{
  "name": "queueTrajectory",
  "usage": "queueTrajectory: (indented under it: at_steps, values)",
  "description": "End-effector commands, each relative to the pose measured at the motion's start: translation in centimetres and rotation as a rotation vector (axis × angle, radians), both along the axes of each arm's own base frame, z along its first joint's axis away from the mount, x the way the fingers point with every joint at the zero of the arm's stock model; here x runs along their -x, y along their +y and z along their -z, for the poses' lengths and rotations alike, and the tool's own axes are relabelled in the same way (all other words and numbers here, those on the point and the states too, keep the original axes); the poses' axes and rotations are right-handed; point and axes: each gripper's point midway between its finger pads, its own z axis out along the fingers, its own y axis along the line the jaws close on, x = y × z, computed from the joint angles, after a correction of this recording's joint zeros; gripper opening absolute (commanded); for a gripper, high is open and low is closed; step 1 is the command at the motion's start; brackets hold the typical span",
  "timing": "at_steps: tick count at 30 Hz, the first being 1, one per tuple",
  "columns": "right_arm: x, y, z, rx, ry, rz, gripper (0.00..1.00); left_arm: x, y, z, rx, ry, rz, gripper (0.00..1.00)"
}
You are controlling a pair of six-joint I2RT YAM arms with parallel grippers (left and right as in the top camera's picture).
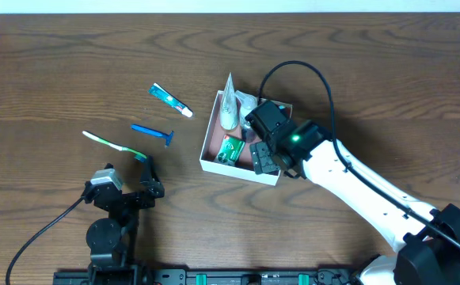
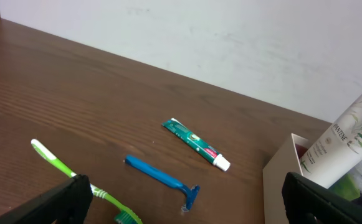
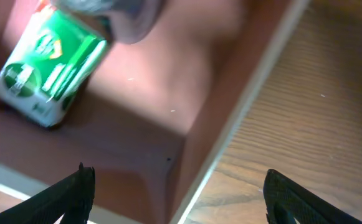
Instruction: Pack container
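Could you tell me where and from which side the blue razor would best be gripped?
Grip the blue razor at the middle of its handle, coming straight down and closing across its narrow width. It lies flat with bare table on both sides; the handle is slim and straight, while the wider head looks awkward to pinch.

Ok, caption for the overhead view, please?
Right claw open over the container, which holds a green packet and a white tube; toothpaste, razor and toothbrush lie outside on the table.
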Motion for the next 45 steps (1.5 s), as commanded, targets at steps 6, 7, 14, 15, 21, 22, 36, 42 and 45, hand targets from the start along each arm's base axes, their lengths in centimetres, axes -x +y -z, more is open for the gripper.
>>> queueTrajectory:
  at_steps: [6, 7, 14, 15, 21, 22, 36, 42, 45]
  values:
    - [-0.5, -2.4, 0.2, 0.036, -0.026, 0.170, 0.84, 0.0, 0.0, 1.7, 0.000, 0.042, 0.005, 0.98]
    - [-0.4, -2.6, 0.5, 0.038, -0.022, 0.175, 0.84, 0.0, 0.0, 1.7, 0.000, 0.042, 0.005, 0.98]
    - [0.1, -3.4, 2.1, 0.049, -0.005, 0.199, 0.79, 0.0, 0.0, 1.7, 0.000, 0.042, 0.005, 0.98]
    - [0.2, -3.6, 2.2, 0.052, -0.003, 0.201, 0.78, 0.0, 0.0, 1.7, 0.000, 0.042, 0.005, 0.98]
    - [-0.2, -4.5, 2.3, 0.054, 0.001, 0.231, 0.61, 0.0, 0.0, 1.7, 0.000, 0.042, 0.005, 0.98]
    - [-0.3, -4.6, 2.3, 0.055, 0.002, 0.235, 0.58, 0.0, 0.0, 1.7, 0.000, 0.042, 0.005, 0.98]
    - [-1.0, -5.9, 2.3, 0.084, 0.005, 0.182, 0.53, 0.0, 0.0, 1.7, 0.000, 0.042, 0.005, 0.98]
    - [-1.2, -6.4, 2.2, 0.093, 0.007, 0.169, 0.56, 0.0, 0.0, 1.7, 0.000, 0.042, 0.005, 0.98]
    - [-1.4, -6.8, 2.3, 0.095, 0.010, 0.169, 0.57, 0.0, 0.0, 1.7, 0.000, 0.042, 0.005, 0.98]
